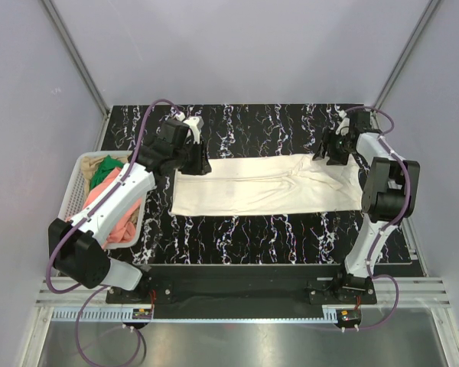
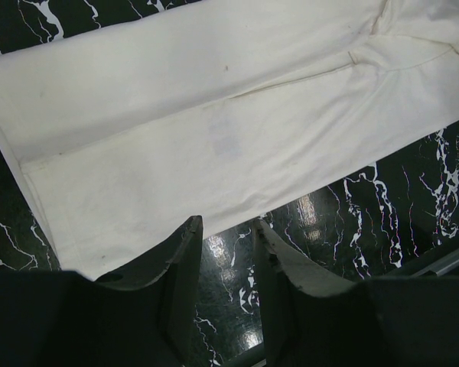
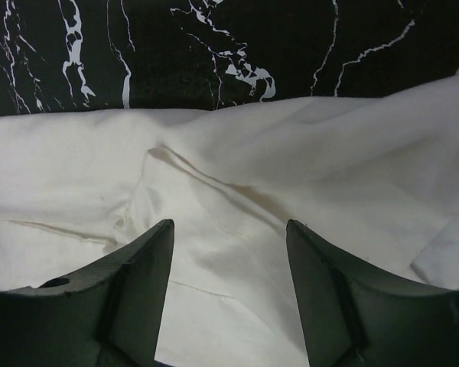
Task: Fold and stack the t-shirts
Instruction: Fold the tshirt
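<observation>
Because the left arm [image 1: 111,202] crosses over the basket [image 1: 75,191], we see only parts of the green shirt [image 1: 105,172] and the pink shirt [image 1: 124,228] heaped inside it, and we cannot tell whether more cloth lies under them. From above, the dark wrist bodies hide the far left corner and part of the right end of the cream shirt [image 1: 268,187]. That shirt lies flat as 1 long folded band across the middle of the black marbled surface [image 1: 275,229], well apart from the basket. Each wrist view cuts it off at the frame edges.

The left fingers [image 2: 176,260] stand partly spread at the band's left end. Bare surface shows in the gap between them and nothing is pinched. 1 tip sits right above the cloth's edge and does not touch it.

The right fingers [image 3: 141,267] are spread wider, low over creased cloth at the right end. Cream fabric fills the gap between them but none of it is gripped. Whether the tips rest on the cloth is hard to make out.
</observation>
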